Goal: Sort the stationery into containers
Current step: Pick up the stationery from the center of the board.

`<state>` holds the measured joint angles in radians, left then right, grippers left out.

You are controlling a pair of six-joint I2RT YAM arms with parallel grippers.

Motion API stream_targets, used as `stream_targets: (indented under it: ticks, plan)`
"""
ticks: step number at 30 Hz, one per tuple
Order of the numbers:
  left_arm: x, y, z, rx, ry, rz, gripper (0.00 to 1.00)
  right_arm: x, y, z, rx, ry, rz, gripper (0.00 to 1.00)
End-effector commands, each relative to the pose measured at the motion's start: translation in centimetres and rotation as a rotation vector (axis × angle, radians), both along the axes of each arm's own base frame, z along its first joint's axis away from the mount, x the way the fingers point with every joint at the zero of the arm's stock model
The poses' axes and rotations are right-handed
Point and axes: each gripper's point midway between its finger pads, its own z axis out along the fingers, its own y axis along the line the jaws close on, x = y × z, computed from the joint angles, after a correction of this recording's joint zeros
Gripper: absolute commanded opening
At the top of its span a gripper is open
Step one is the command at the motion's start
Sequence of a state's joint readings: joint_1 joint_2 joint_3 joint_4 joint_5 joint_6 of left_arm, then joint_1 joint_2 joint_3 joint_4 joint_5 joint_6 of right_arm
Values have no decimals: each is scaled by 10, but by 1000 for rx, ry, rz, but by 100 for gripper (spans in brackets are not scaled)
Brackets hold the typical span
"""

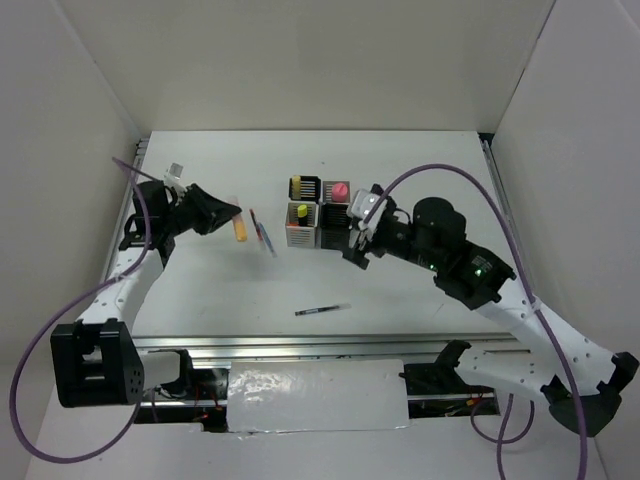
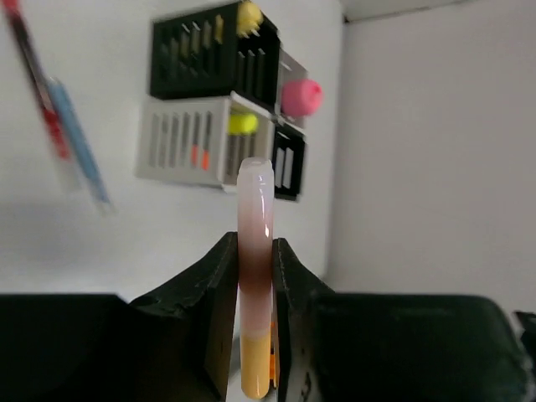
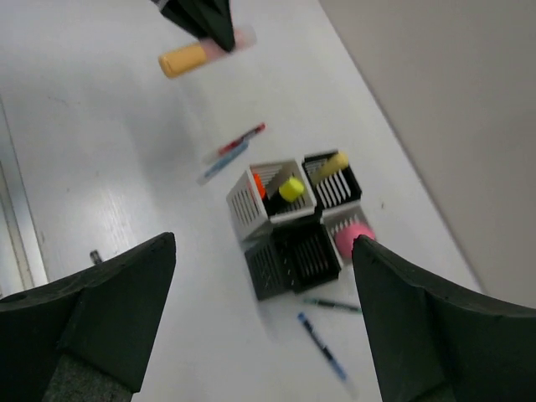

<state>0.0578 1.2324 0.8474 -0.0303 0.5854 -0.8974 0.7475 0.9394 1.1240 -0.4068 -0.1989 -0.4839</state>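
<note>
My left gripper [image 1: 228, 213] is shut on a peach-orange highlighter [image 1: 239, 229] with a pinkish cap [image 2: 255, 209], held above the table left of the containers. The four cups [image 1: 318, 208] form a cluster. The back black cup [image 3: 331, 177] holds a yellow highlighter. The white cup [image 3: 251, 209] holds a yellow and an orange one. The grey cup holds a pink highlighter [image 3: 356, 239]. The near black cup [image 3: 297, 255] looks empty. My right gripper [image 3: 264, 251] is open and empty above the cluster's right side. A red pen [image 3: 241, 139] and a blue pen [image 3: 219, 164] lie between the held highlighter and the cups.
A dark pen [image 1: 322, 310] lies alone near the table's front. In the right wrist view a green-dark pen [image 3: 333, 305] and a blue pen [image 3: 322, 345] lie on the table beside the near black cup. White walls enclose the table at the back and both sides.
</note>
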Motion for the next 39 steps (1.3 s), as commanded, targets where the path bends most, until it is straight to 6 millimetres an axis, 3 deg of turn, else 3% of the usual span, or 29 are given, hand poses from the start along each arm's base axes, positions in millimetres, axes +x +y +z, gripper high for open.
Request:
stream_targets:
  ticks: [1,2,5,7,8,10,16,21,29,37,39]
  plan:
    - [-25,-35,27,-398,141,-158,0,-3,31,29,34,-247,58,92]
    - [-30,-40,23,-427,182,-182,0,-17,52,34,49,-296,120,92]
    - [-46,-48,27,-502,253,-218,0,-38,88,13,-1,-438,251,93]
    - [-54,-50,33,-535,264,-228,0,-46,101,17,7,-557,298,92]
    - [-59,-54,32,-576,312,-234,0,-50,114,0,-18,-560,337,91]
    - [-68,-59,39,-612,320,-285,0,-51,129,-6,-22,-589,360,90]
    - [-85,-63,37,-608,389,-327,0,-53,159,-21,-11,-619,387,87]
    - [-92,-65,33,-610,403,-316,0,-60,175,-37,-55,-650,442,85]
    - [-95,-67,30,-549,408,-289,0,-50,184,-54,-126,-678,458,76]
    - [-94,-65,29,-525,413,-270,0,-41,193,-53,-149,-673,447,63]
    - [-99,-73,27,-518,426,-297,0,-39,197,-52,-152,-674,443,59]
